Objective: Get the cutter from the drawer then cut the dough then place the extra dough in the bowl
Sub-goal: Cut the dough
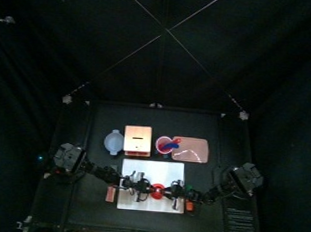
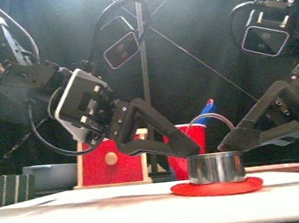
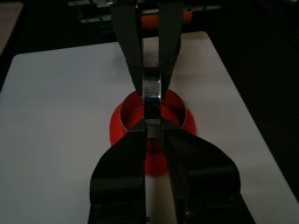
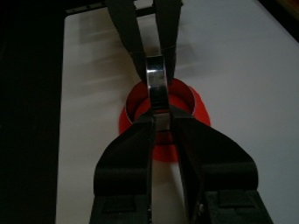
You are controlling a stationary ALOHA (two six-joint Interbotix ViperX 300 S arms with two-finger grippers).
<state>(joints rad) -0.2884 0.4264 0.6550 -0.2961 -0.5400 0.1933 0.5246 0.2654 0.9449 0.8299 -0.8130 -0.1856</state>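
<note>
I see the round metal cutter (image 2: pixel 216 166) standing on the flat red dough disc (image 2: pixel 217 188), mid white cutting board (image 2: pixel 55 209). The left gripper (image 2: pixel 182 166) and right gripper (image 2: pixel 240 145) each pinch it from opposite sides, jaws nearly together. Their tips hide exactly where they grip.

Seen from my remote console: silver cutter (image 2: pixel 216 166), red dough (image 2: pixel 234 186), plain white cutting board (image 2: pixel 68 207), pale wooden box (image 2: pixel 107 166) with red drawer front, red cup (image 2: pixel 192 139), pink tray (image 1: pixel 200 150), blue-grey bowl (image 1: pixel 113 140), black counter (image 1: pixel 185 120).
</note>
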